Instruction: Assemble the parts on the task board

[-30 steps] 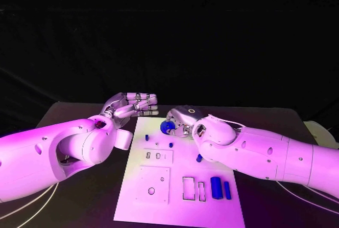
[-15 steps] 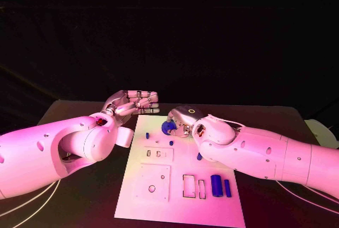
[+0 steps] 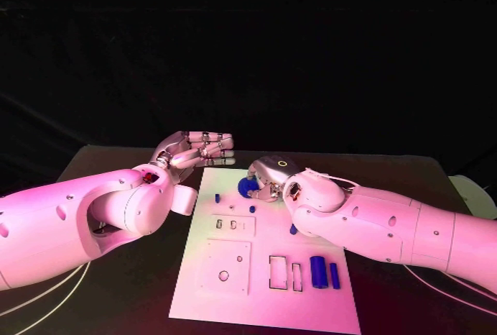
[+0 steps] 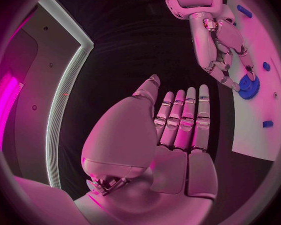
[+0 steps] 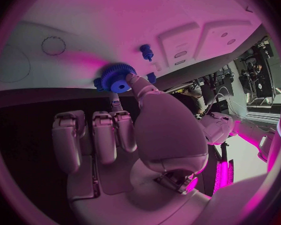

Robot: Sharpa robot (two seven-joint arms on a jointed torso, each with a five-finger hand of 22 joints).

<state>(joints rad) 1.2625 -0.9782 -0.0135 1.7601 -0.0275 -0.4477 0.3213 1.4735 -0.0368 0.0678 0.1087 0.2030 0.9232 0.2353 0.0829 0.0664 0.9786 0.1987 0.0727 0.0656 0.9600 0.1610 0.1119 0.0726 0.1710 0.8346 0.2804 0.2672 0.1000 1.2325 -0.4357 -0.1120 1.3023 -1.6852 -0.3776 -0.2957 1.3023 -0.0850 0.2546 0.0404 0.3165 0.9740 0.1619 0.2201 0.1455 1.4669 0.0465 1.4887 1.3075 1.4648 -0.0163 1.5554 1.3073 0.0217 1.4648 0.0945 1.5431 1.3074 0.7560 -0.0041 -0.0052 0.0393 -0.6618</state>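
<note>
Gear (image 3: 248, 186) sits pinched in my right hand (image 3: 271, 178), now a little farther from the top edge of the board (image 3: 267, 292) than a second ago — barely a creep, so it isn't seated yet, I judge. My left hand (image 3: 197, 149) has stayed off the board's corner, fingers straight and together, holding nothing. Pegs (image 3: 217, 199) and bars (image 3: 318, 272) lie untouched.
</note>
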